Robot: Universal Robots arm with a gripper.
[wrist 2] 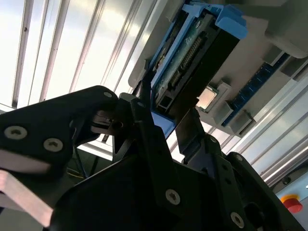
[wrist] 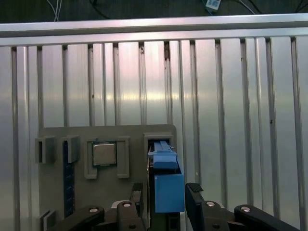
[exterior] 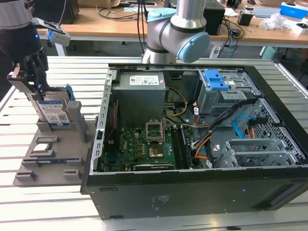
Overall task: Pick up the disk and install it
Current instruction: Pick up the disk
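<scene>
1. Open around the disk (wrist: pixel 168 199), the gripper (wrist: pixel 165 186) has one dark finger beside each broad face. The fingers look clear of the disk, so it appears not to be clamped yet.
2. The disk stands upright in a slot of a grey holder tray (exterior: pixel 53 161) at the exterior view's left. Its white-and-blue label shows, and a blue carrier frames it.
3. As a metal-cased drive, it is probably rigid and fairly heavy for its size, with smooth faces that could slip. The plastic carrier likely flexes more. The connector edge (wrist 2: pixel 180 72), seen in the second wrist view, looks delicate, so the flat faces seem the soundest hold.
4. The slot walls hug the disk's lower part, so straight up seems the only free way out. A small square chip (wrist: pixel 104 154) sits in the neighbouring pocket, just beside the disk.
5. The tray rests on a slatted metal table (wrist: pixel 240 120), with open air above it.
6. Farther off, at the exterior view's right, lies an open computer case (exterior: pixel 192 197). It has raised rims, tangled cables and a blue drive bay (exterior: pixel 215 80) near its far side. Room inside looks tight.
</scene>
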